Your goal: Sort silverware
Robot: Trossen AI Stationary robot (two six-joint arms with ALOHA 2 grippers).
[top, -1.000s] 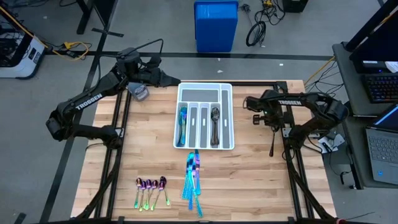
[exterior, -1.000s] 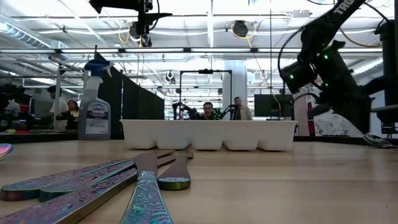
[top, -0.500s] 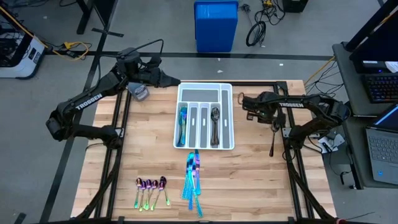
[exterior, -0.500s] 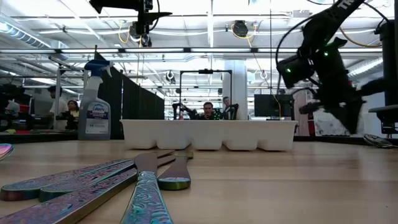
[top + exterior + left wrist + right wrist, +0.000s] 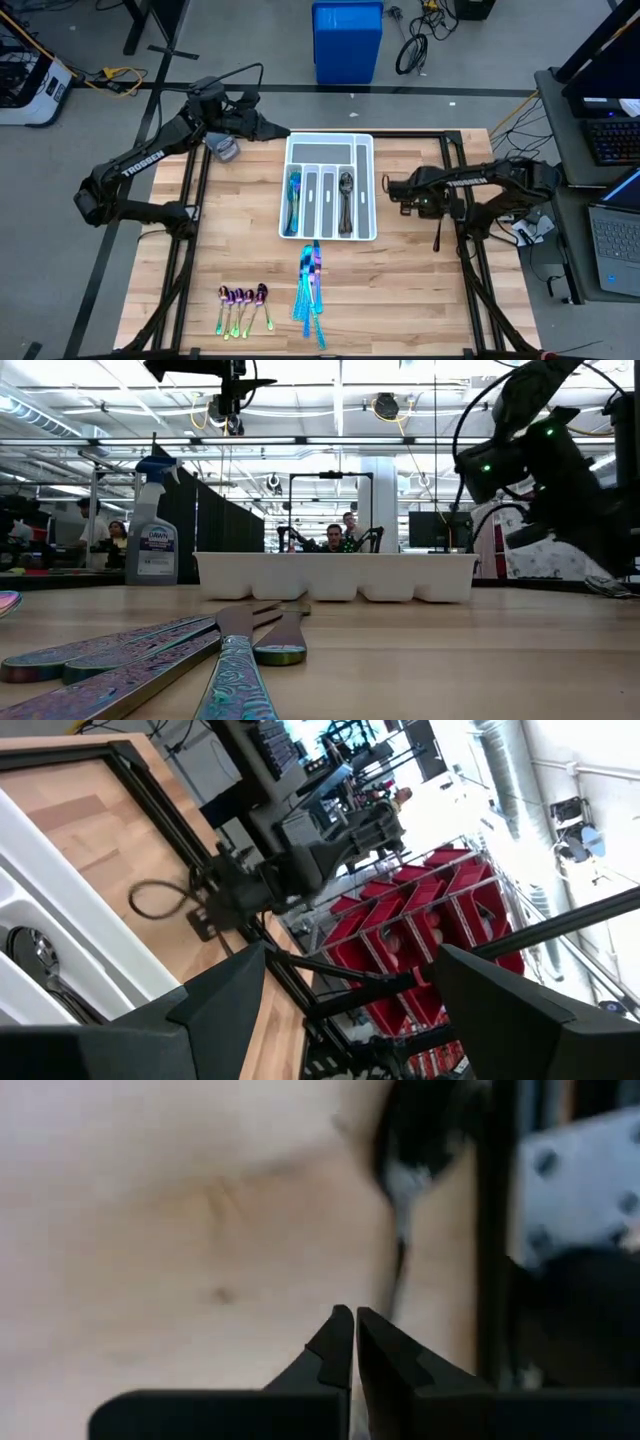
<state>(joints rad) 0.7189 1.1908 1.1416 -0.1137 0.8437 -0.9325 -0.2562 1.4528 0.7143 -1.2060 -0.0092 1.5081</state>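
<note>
Your right gripper (image 5: 393, 190) sits w/ fingers pressed together, holding nothing, just beside the tray (image 5: 366, 160) on its outer side. The left gripper (image 5: 268, 127) hangs by the tray's far corner w/ fingers apart, also empty. Silverware still to sort: a dark spoon right by the right gripper, the knives (image 5: 311, 285) below the tray's near end, the small spoons (image 5: 243, 298) further toward the left arm's side. Forks (image 5: 294, 195) and the other dark spoons (image 5: 346, 195) are already in their slots. Risks, imo: swinging the right gripper toward the knives could clip the tray wall and shove it; knives overlap in a tight bunch, so a closed or badly centred gripper may scatter them or lift two; thin flat handles on the surface may slip out.
</note>
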